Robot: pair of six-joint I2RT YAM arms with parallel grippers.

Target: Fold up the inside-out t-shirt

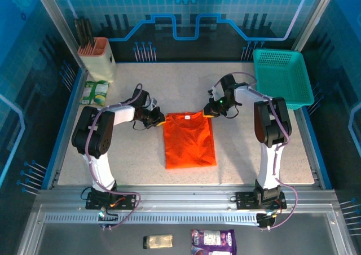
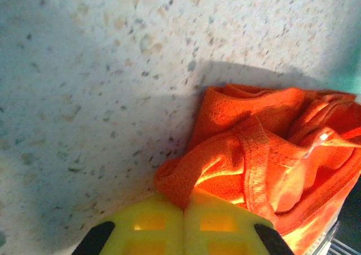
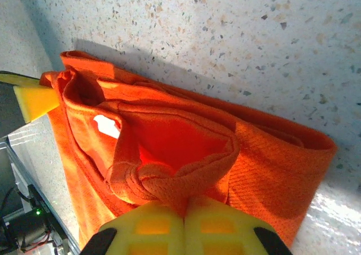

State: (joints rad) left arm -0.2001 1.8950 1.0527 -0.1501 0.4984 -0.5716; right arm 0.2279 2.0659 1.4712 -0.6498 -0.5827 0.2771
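The bright orange inside-out t-shirt [image 1: 190, 140] lies folded into a narrow upright rectangle at the table's middle, collar end far. My left gripper [image 1: 160, 119] is at its far left corner, shut on a pinch of the fabric [image 2: 177, 187]. My right gripper [image 1: 207, 113] is at the far right corner, shut on a bunched fold of the t-shirt [image 3: 186, 190] near the collar. In the right wrist view the other gripper's yellow fingertip [image 3: 35, 101] shows at the shirt's opposite corner.
A teal mesh basket [image 1: 282, 77] stands at the far right. A beige holder with dark handles [image 1: 97, 56] and a green packet [image 1: 96, 92] sit at the far left. A small jar and a packet [image 1: 212, 241] lie on the metal ledge below the table's near edge.
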